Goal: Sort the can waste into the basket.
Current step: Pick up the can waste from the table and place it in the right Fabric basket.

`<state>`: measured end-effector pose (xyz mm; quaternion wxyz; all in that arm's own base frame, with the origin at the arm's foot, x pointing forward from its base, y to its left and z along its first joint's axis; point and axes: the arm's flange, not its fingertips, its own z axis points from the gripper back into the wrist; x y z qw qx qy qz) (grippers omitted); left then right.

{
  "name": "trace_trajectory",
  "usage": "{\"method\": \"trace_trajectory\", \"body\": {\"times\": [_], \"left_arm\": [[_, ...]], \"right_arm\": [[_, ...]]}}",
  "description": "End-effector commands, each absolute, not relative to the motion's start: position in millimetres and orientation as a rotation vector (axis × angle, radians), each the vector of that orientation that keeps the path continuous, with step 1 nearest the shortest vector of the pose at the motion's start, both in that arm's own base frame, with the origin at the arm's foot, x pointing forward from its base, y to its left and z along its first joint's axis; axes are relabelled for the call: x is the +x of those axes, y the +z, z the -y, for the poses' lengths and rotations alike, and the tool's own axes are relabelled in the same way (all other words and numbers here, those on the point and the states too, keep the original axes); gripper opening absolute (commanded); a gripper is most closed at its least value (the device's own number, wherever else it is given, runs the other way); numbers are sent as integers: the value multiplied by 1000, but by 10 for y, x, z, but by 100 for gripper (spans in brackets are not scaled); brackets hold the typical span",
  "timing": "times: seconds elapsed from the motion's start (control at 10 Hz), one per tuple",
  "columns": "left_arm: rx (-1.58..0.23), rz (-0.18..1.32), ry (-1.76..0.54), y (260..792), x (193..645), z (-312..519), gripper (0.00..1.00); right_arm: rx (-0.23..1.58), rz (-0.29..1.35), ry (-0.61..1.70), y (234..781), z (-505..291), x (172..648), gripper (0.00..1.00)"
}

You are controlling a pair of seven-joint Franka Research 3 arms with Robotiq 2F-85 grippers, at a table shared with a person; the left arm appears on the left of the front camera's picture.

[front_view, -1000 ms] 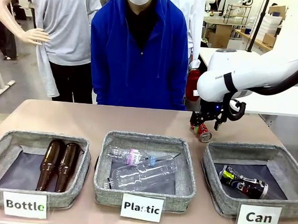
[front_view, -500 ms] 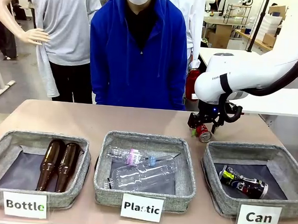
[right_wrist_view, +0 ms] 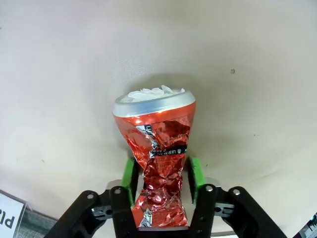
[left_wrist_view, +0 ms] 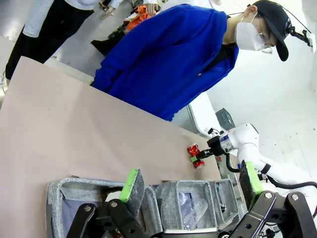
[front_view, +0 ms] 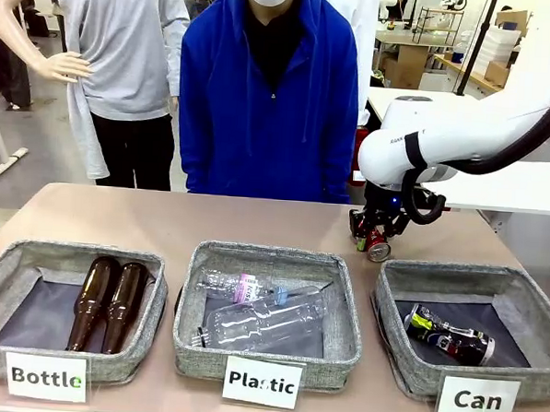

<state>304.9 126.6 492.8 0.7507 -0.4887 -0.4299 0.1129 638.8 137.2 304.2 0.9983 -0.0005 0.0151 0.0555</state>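
- The right gripper has its green pads pressed against both sides of the red can, pinching the crumpled waist; the wrist camera shows the can wedged between the two fingers, its silver rim pointing away toward the table.
- From the front, the can sits low over the tan table, just beyond the far rim of the basket labelled "Can". Whether it rests on the surface or is just clear of it cannot be told.
- The black can with green-yellow print already lies on the dark lining of that basket.
- The left gripper waits with its fingers spread wide and nothing between them, above the row of baskets on the robot's side.
- A person in a blue jacket stands at the far side of the table, looking on.
- The "Bottle" basket holds two brown glass bottles and the "Plastic" basket holds clear bottles.
- By the look of it, the step in hand is the pickup of the last can. The next move calls for lifting it over the woven rim, carrying it toward the robot above the lining, then letting go beside the black can, without clipping the wall.
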Motion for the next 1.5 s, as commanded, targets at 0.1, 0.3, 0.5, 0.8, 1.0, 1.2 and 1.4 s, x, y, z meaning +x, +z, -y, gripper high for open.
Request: {"method": "trace_trajectory", "body": {"times": [0.1,0.3,0.5,0.8,1.0,1.2,1.4], "left_arm": [[-1079,953,246,4928,3055,-1268,100],[-1079,953,246,4928,3055,-1268,100],[-1079,953,246,4928,3055,-1268,100],[-1079,953,246,4928,3055,-1268,100],[-1079,953,246,4928,3055,-1268,100],[-1079,953,246,4928,3055,-1268,100],[-1079,953,246,4928,3055,-1268,100]], "right_arm": [[-1,-39,129,3070,-1379,6459,0],[11,-37,131,3066,-1369,6447,0],[19,-16,140,3172,-1382,6410,0],[8,143,204,4126,-1436,5828,0],[-44,34,284,4831,-1443,5045,0],[-148,-167,371,5009,-1266,4397,0],[-185,-211,474,4904,-967,4107,0]]}}
